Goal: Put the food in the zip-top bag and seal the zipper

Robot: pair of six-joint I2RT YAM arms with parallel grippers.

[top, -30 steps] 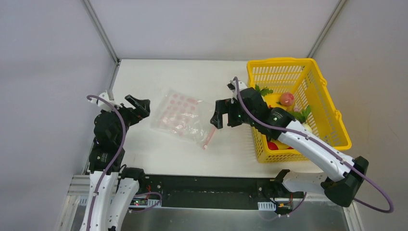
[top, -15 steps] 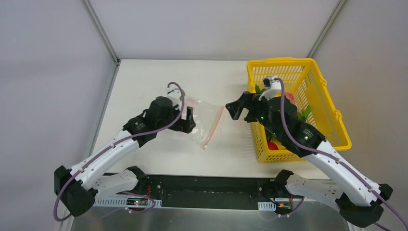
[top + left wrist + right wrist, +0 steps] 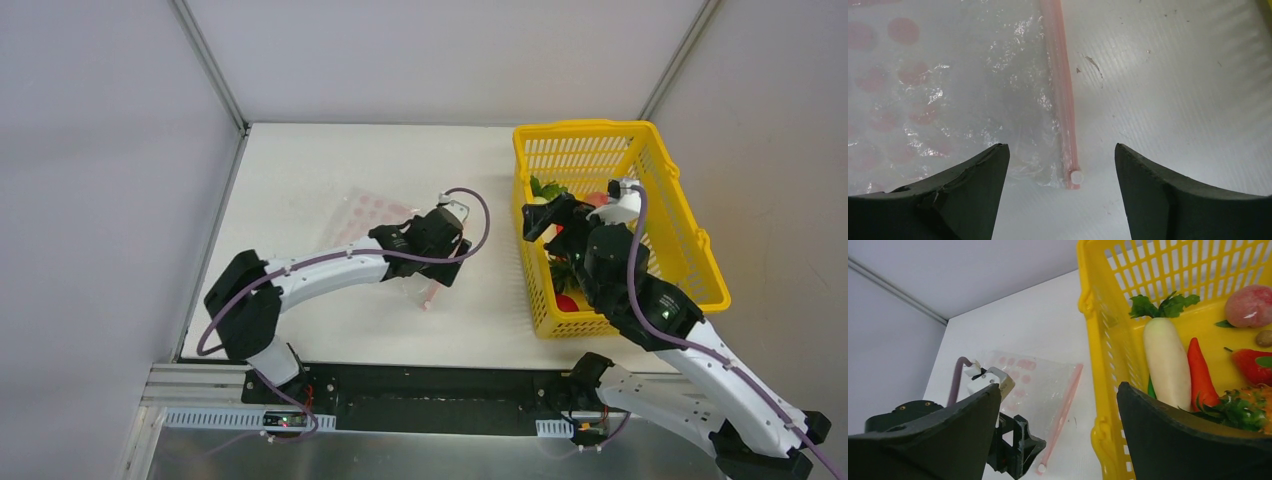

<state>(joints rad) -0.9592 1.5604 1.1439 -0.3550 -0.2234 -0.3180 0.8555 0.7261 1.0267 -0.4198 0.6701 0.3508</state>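
Note:
The clear zip-top bag point(image 3: 362, 214) with pink dots lies flat on the white table. Its pink zipper point(image 3: 1062, 95) runs down to a white end stud point(image 3: 1076, 176). My left gripper point(image 3: 441, 266) hovers open just above that zipper end, the stud between its fingers point(image 3: 979, 192), touching nothing. The food lies in the yellow basket point(image 3: 580, 130): a white radish point(image 3: 1167, 360) with green leaves, an orange-red carrot-like piece point(image 3: 1200, 374), a red pepper point(image 3: 1251, 365) and a pink peach point(image 3: 1250, 305). My right gripper point(image 3: 545, 214) hangs open and empty over the basket's left wall.
The basket's near left rim point(image 3: 1100, 365) stands between the bag and the food. In the right wrist view the left gripper point(image 3: 1018, 450) sits beside the zipper point(image 3: 1064, 407). Grey walls close the table on three sides.
The left arm swung right from the table's left side onto the bag's zipper end, jaws narrowing a little. The right arm drew back from beside the bag to over the basket.

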